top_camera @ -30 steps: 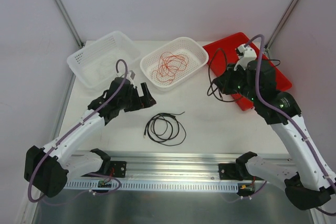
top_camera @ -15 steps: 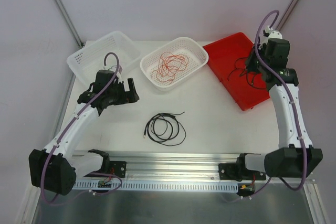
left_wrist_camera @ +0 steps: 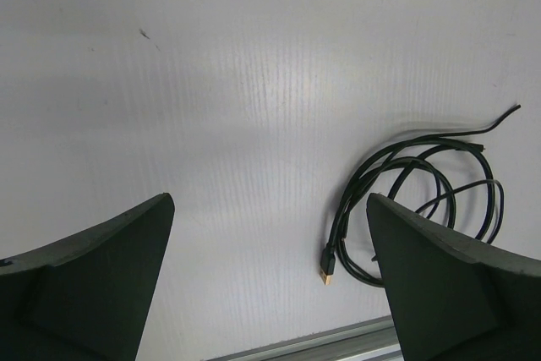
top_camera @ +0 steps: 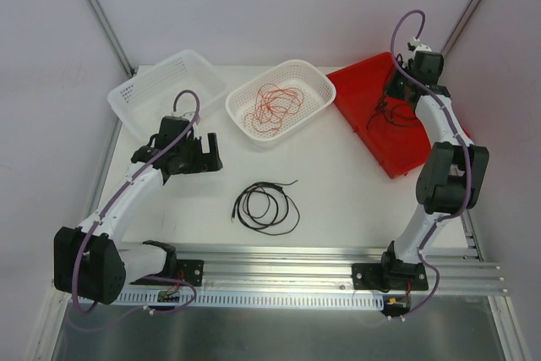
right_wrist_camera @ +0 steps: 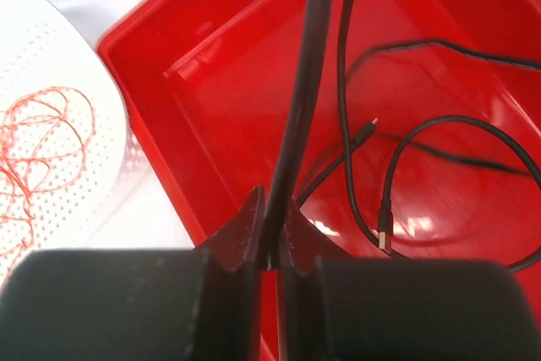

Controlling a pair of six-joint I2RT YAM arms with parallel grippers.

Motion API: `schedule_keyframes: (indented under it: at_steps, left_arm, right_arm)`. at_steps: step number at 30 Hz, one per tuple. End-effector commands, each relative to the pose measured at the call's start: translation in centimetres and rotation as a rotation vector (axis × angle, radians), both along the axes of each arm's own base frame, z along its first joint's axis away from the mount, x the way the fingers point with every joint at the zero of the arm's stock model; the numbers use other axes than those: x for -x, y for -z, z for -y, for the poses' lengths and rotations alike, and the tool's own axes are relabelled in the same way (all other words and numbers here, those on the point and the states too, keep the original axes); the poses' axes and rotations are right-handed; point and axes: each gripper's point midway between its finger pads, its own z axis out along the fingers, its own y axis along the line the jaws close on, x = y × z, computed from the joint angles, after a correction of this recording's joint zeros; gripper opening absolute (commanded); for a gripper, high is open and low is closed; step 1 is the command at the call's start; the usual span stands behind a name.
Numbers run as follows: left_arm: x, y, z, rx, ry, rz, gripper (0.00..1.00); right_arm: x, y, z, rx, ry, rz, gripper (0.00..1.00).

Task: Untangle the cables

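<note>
A black cable [top_camera: 267, 206] lies coiled on the white table in front of the arms; the left wrist view shows this coil [left_wrist_camera: 406, 200] with its gold-tipped plug. My left gripper [top_camera: 207, 154] hangs open above bare table to the coil's left, nothing between its jaws [left_wrist_camera: 269, 209]. My right gripper [top_camera: 397, 90] is over the red tray [top_camera: 363, 82], shut [right_wrist_camera: 270, 209] on a second black cable [right_wrist_camera: 308, 82] that rises from its jaws. The rest of that cable [right_wrist_camera: 423, 137] loops loosely on the tray floor. Red-orange cables [top_camera: 272, 107] lie bunched in the middle white basket [top_camera: 317, 82].
A second white basket [top_camera: 161, 90] stands at the back left. The red tray [right_wrist_camera: 245, 99] sits right beside the middle basket [right_wrist_camera: 101, 200]. A metal rail [top_camera: 279, 264] runs along the near table edge between the arm bases.
My right gripper has swung back and right, from the tray's left edge to over the tray, still shut on the black cable. My left gripper has drawn back left, away from the middle basket.
</note>
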Motion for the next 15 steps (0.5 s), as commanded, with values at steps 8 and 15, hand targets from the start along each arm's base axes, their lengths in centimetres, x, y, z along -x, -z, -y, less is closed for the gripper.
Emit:
schedule_keyframes:
  at_steps: [8, 15]
  left_arm:
    - [-0.6, -0.3, -0.4, 0.016, -0.004, 0.009, 0.99]
    - [-0.5, -0.6, -0.3, 0.031, -0.004, 0.012, 0.99]
  right_arm:
    - [-2.3, 0.6, 1.7, -0.258, 0.1, 0.088, 0.41]
    - [4.0, 2.3, 5.5, -0.218, 0.268, -0.042, 0.66]
